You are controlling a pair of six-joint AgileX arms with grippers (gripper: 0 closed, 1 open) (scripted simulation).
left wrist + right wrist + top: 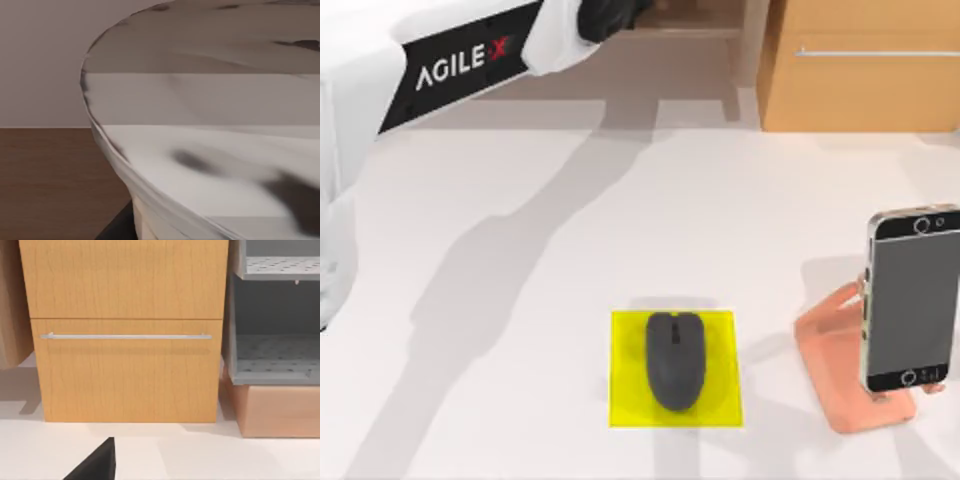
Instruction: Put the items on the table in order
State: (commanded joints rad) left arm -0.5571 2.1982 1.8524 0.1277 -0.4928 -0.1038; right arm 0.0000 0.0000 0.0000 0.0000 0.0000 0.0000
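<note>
**Mouse on its yellow mat, phone propped on a stand**

Mouse (pixel 674 360), dark grey, lay centred on a square yellow mat (pixel 623 400) near the front middle of the white table (pixel 520 300), its length running front to back. To the right of it, well apart, the smartphone (pixel 910 300) with its silver edge and grey screen leaned upright against a salmon-pink stand (pixel 835 375), close to the right edge of the table. Mat and stand did not touch; bare tabletop lay between them.

Behind the table, at the far right, stood a wooden cabinet (pixel 860 70) with a slim metal handle (pixel 875 52). The right wrist view faced that same cabinet (pixel 125 330) head-on, its handle bar (pixel 125 336) running across the drawer front, with a grey perforated shelf unit (pixel 275 355) just beside it, resting on a pale wooden block (pixel 280 410). A dark corner intruded at the lower edge of that view; what it was could not be told.

My left arm (pixel 450 60), white with a black AgileX band, reached from the left side toward the far middle of the table, and its dark wrist end sat at the top edge of the top view. Whether its fingers were spread or closed could not be told. The left wrist view looked close onto a pale rounded surface, blurred with dark smudges, too near to identify, with brown floor beyond.
</note>
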